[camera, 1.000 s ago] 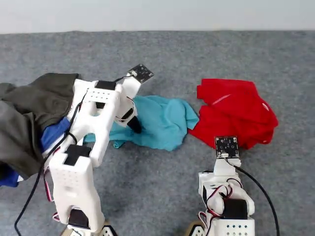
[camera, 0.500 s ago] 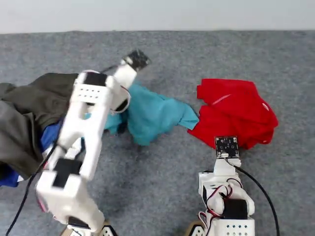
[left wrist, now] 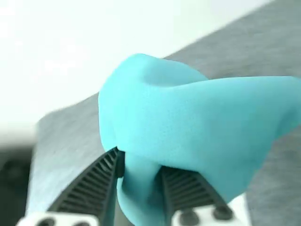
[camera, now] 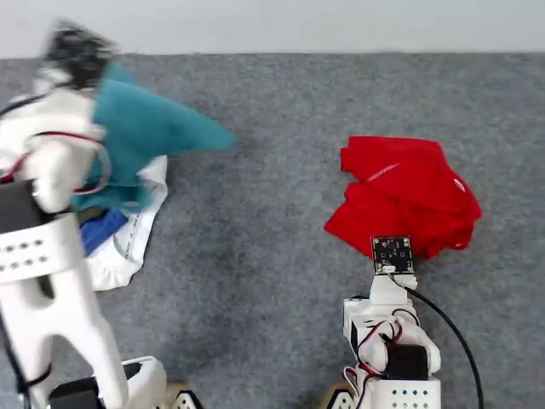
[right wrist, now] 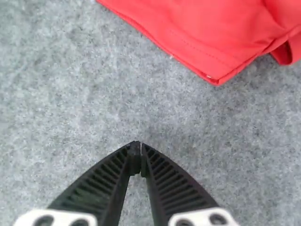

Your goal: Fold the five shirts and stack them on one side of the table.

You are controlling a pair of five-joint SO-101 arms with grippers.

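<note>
Teal shirt (camera: 145, 136) now aloft, far left, tight in left gripper (left wrist: 138, 162); right gripper (right wrist: 140, 147) with jaws together.

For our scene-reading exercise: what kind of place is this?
Likely a robotics lab bench: grey felt-covered table, teal shirt clamped in the left gripper, red shirt lying on it.

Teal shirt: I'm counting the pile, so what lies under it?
Below the teal shirt, held up by the left gripper, lie a white garment and some blue cloth. The arm and the shirt cover whatever else is there.
</note>
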